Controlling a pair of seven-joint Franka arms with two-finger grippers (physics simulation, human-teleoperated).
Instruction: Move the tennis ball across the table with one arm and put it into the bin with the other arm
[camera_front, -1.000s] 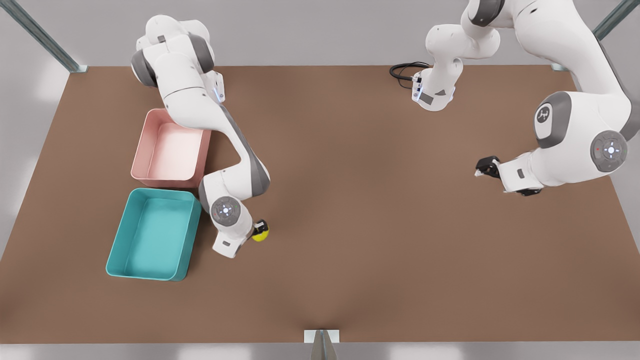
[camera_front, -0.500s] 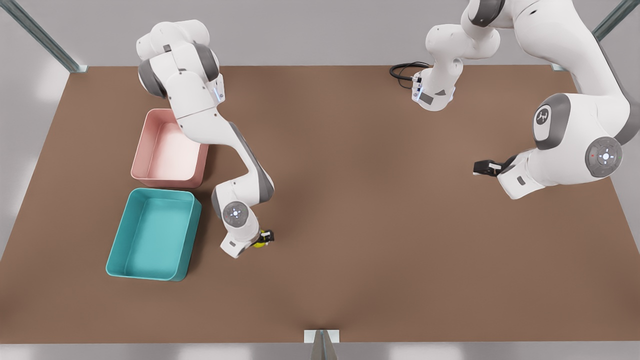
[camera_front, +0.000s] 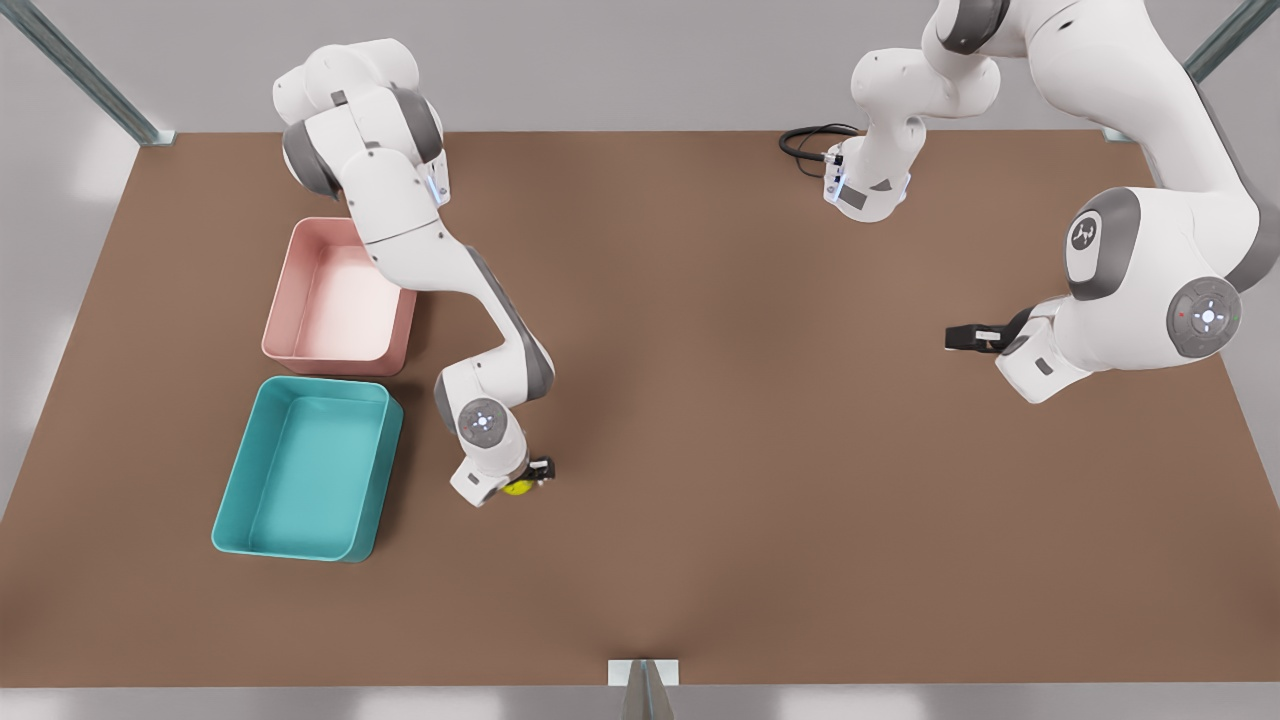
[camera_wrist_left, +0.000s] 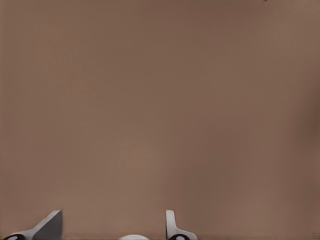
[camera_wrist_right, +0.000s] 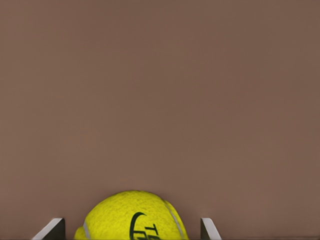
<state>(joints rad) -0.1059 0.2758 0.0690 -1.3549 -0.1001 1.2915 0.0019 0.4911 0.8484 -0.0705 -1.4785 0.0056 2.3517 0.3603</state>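
- Yellow-green, the tennis ball (camera_front: 518, 488) sits on the table (camera_front: 700, 500) just beside the bin (camera_front: 305, 470), between the right gripper (camera_front: 532, 477) fingers, spread either side and seemingly not yet pinching.
- Closing off-centre could squirt it away.
- Left gripper (camera_front: 962, 337) waits well apart, fingers parted, empty.

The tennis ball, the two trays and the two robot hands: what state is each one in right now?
tennis ball: on the table, between the right gripper's fingers, not lifted as far as I can tell.
right gripper: open around the ball, fingers apart from it.
left gripper: open, holding nothing, waiting on the front view's right.
bin: upright, nothing inside.
pink tray: upright, nothing inside, partly under the right arm.
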